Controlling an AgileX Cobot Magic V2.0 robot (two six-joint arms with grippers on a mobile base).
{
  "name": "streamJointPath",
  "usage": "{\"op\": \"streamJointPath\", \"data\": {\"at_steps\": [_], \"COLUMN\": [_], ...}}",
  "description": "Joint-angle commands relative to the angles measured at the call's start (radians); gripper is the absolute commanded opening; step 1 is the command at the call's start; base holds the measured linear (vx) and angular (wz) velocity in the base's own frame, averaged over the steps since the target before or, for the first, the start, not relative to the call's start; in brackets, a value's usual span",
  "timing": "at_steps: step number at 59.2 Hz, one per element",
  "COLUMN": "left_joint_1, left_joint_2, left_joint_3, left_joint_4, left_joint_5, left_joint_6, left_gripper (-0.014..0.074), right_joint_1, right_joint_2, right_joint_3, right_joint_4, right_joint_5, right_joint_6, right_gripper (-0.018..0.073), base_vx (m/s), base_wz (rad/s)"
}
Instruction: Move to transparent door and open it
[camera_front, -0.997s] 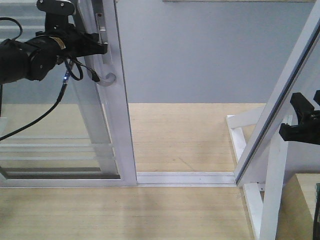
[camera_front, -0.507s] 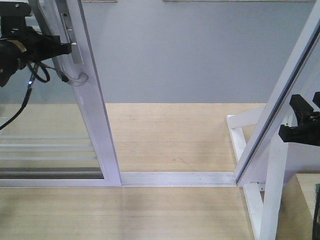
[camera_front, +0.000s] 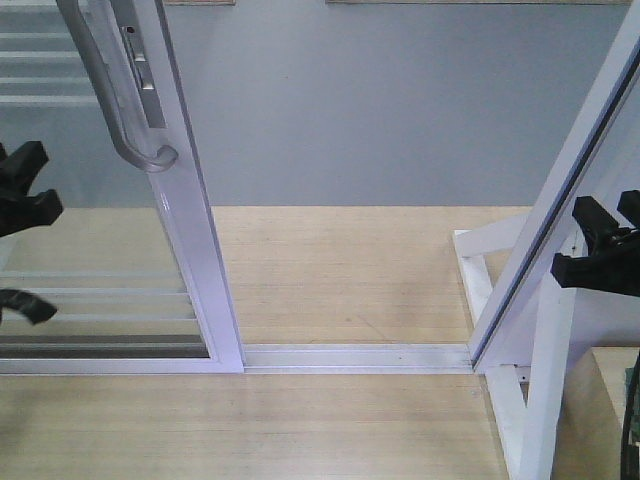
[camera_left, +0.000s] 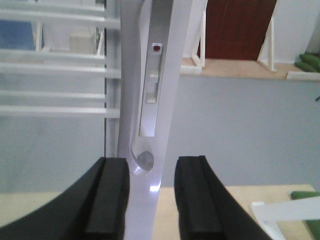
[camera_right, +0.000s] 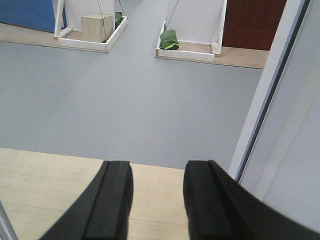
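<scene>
Released a moment ago, the pull handle (camera_front: 128, 95) of the transparent door (camera_front: 190, 230) stands free; the left gripper (camera_left: 150, 200) has backed off, fingers apart, handle just ahead between them. Door looks slid open. The right gripper (camera_right: 157, 202) hangs parted, idle.

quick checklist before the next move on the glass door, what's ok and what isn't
1. Door slid aside, gap open along the track: ok.
2. Left gripper off the handle: ok, open, nothing between the fingers.
3. Left gripper lined up with the door edge and handle tip: ok in the wrist view.
4. Right gripper free: ok, open and empty.
5. Right gripper clear of the slanted frame: cannot tell, they sit close.
6. Gap wide enough for the base: cannot tell.
</scene>
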Motion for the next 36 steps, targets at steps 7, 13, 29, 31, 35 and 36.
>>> {"op": "streamJointPath", "data": {"at_steps": [7, 13, 29, 31, 35, 36], "left_joint_1": [-0.003, -0.003, 0.006, 0.005, 0.005, 0.005], "left_joint_2": [-0.309, -0.431, -0.600, -0.622, -0.682, -0.696], "left_joint_3": [0.059, 0.058, 0.064, 0.072, 0.089, 0.095], "left_joint_4": [-0.012, -0.012, -0.069, -0.085, -0.075, -0.077], "left_joint_5": [-0.092, -0.089, -0.095, -0.087, -0.045, -0.026], "left_joint_6": [-0.009, -0.009, 0.026, 0.023, 0.022, 0.022], "left_gripper": [0.0363, 0.0363, 0.0320, 0.0280, 0.0157, 0.0129], "right_joint_1": [-0.005, -0.005, -0.005, -0.005, -0.005, -0.005], "right_joint_2": [-0.005, -0.005, -0.005, -0.005, -0.005, -0.005], "right_joint_3": [-0.028, -0.028, -0.028, -0.028, -0.028, -0.028], "right_joint_4": [-0.007, -0.007, -0.007, -0.007, -0.007, -0.007], "right_joint_5": [-0.074, -0.074, -0.074, -0.074, -0.074, -0.073], "right_joint_6": [-0.006, -0.006, -0.005, -0.005, -0.005, -0.005], "right_gripper": [0.0330, 0.0330, 0.0330, 0.0330, 0.0330, 0.0330], "base_vx": [0.00, 0.00, 0.00, 0.00, 0.00, 0.00], "base_wz": [0.00, 0.00, 0.00, 0.00, 0.00, 0.00]}}
